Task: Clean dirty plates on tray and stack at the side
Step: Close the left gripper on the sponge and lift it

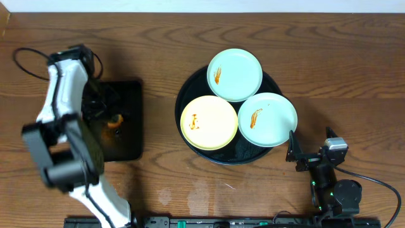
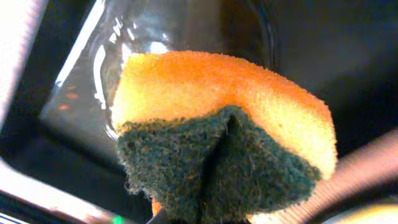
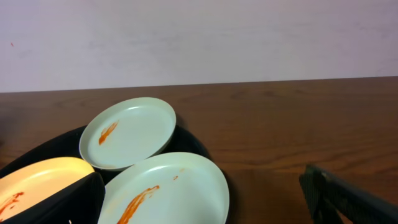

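Left pincer (image 1: 109, 118) is pinched tight on the sponge (image 2: 224, 124), its green scrub side creased by the squeeze, down over the small rectangular tray (image 1: 130, 136). So this is the pick-up step; no plate looks wiped yet. The three plates (image 1: 235, 75) sit overlapping on the round tray (image 1: 185, 88), each showing an orange smear. Next, I reckon: lift the sponge clear of that low rim and cross to the yellow plate (image 1: 209, 122), the closest one. Right pincer (image 1: 297, 154) gapes wide, empty, just beside the mint plate (image 1: 267, 119). Bare table (image 1: 342, 69) right of the round tray offers stacking room, and there's open wood between the trays for my crossing.
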Robot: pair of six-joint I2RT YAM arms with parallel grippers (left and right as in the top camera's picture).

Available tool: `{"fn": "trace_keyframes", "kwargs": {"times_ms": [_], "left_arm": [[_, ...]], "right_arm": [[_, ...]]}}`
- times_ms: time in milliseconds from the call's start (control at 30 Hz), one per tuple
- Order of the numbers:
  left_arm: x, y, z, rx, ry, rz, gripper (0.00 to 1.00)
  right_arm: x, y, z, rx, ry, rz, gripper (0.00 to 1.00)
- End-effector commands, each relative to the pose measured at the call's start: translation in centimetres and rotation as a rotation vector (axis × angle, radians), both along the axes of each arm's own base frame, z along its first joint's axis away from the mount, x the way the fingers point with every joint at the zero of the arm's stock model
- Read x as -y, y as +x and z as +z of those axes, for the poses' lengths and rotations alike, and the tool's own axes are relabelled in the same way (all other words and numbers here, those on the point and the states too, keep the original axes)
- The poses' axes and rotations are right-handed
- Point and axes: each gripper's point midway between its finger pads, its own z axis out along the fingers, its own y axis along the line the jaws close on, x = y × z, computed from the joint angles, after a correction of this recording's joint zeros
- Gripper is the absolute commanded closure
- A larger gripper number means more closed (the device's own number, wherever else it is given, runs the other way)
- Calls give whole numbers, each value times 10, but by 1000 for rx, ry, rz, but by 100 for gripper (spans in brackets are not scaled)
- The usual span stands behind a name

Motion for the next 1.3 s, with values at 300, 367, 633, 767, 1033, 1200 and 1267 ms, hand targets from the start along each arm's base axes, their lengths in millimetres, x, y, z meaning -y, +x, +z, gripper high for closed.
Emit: {"fn": "trace_keyframes", "kwargs": {"times_ms": [300, 367, 633, 767, 1033, 1200, 1267], "left_arm": [[-6, 11, 16, 149, 51, 5, 93], [-7, 10, 0, 150, 58, 5, 92], [-6, 7, -5, 158, 54, 8, 92], [-7, 7, 22, 209, 68, 9, 93], [-8, 11, 66, 364, 115, -25, 93], [-9, 15, 33, 339, 108, -46, 93], [-6, 14, 9, 310, 88, -37, 93]], "right_arm": [[2, 0, -1, -1, -10, -8, 1], [2, 0, -1, -1, -10, -8, 1], [2, 0, -1, -1, -10, -8, 1], [2, 0, -1, -1, -10, -8, 1], [2, 0, -1, -1, -10, -8, 1], [2, 0, -1, -1, -10, -8, 1], [2, 0, -1, 0, -10, -8, 1]]}}
